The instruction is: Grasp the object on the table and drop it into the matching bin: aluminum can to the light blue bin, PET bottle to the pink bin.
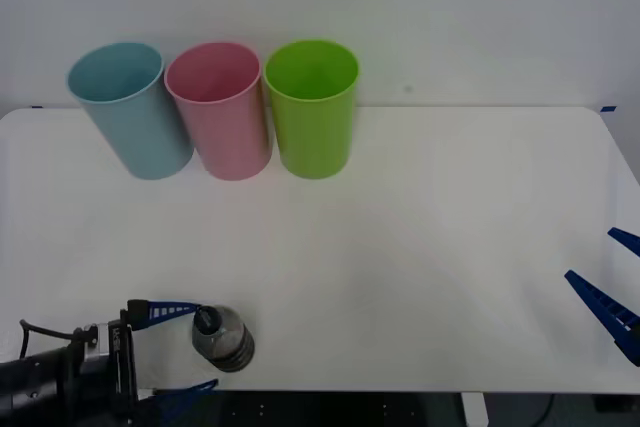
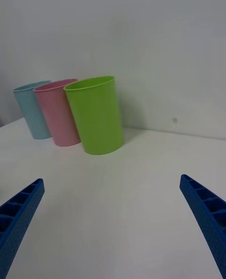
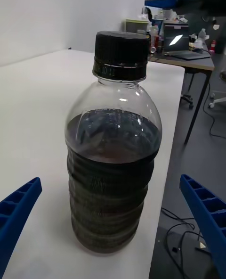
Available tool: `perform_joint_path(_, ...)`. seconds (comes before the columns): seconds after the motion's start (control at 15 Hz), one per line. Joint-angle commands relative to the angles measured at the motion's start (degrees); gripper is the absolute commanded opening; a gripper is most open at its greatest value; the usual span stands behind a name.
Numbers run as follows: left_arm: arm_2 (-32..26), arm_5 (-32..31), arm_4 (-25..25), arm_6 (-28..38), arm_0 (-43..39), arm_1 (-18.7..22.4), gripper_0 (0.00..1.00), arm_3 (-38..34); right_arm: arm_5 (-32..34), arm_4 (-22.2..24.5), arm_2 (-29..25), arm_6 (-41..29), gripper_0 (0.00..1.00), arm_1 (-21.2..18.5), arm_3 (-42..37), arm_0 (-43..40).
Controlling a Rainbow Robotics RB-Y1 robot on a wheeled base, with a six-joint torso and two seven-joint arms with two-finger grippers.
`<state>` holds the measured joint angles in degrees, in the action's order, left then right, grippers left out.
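Note:
The PET bottle stands upright near the front left edge of the white table. It is small and clear, with a black cap and dark contents. My left gripper is open at the bottle, one blue finger on each side. In the left wrist view the bottle rises close up between the fingers, with a gap on both sides. The pink bin stands at the back left, with the light blue bin on its left. My right gripper hangs open at the table's right edge.
A bright green bin stands right of the pink one, all three touching in a row by the back wall. From the right wrist, the green bin is nearest, then the pink bin and the light blue bin. White tabletop stretches between bottle and bins.

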<state>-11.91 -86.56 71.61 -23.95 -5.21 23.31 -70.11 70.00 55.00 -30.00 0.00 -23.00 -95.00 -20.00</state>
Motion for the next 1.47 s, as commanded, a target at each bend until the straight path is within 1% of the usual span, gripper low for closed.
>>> perform_joint_path(0.07, 0.0, 0.3, 1.3, -0.7, 0.9, -1.4, 1.0, 1.0, 0.0, 0.0, 0.0, 0.0, 1.0, 0.0, 0.0, 0.0)
perform_joint_path(0.53, -0.2, 1.2, 4.0, -1.4, 1.8, -5.5, 1.0, 1.0, 0.0, 0.0, 0.0, 0.0, 1.0, 0.0, 0.0, 0.0)
perform_joint_path(1.07, -0.7, 1.2, 4.9, -1.5, 2.2, -6.0, 1.0, 1.1, 0.0, 0.0, 0.0, 0.0, 1.0, 0.0, 0.0, 0.0)
perform_joint_path(1.13, -0.7, 1.2, 4.9, -1.5, 2.3, -5.9, 0.85, 1.1, 0.0, 0.0, 0.0, 0.0, 1.0, 0.0, 0.0, 0.0)
perform_joint_path(1.2, -0.7, 1.1, 4.9, -1.7, 2.3, -6.0, 0.57, 1.1, 0.0, 0.0, 0.0, 0.0, 1.0, 0.0, 0.0, 0.0)
perform_joint_path(1.27, -0.7, 1.0, 4.9, -2.0, 2.5, -5.9, 0.22, 1.0, 0.0, 0.0, 0.0, 0.0, 1.0, 0.0, 0.0, 0.0)
perform_joint_path(1.33, -0.7, 0.6, 4.9, -2.1, 2.7, -5.9, 0.03, 1.1, 0.0, 0.0, 0.0, 0.0, 1.0, 0.0, 0.0, 0.0)
perform_joint_path(1.4, -0.7, 0.6, 4.9, -2.2, 2.7, -5.9, 0.0, 1.1, 0.0, 0.0, 0.0, 0.0, 1.0, 0.0, 0.0, 0.0)
perform_joint_path(1.47, -0.7, 0.6, 4.9, -2.1, 2.7, -6.0, 0.0, 1.1, 0.0, 0.0, 0.0, 0.0, 1.0, 0.0, 0.0, 0.0)
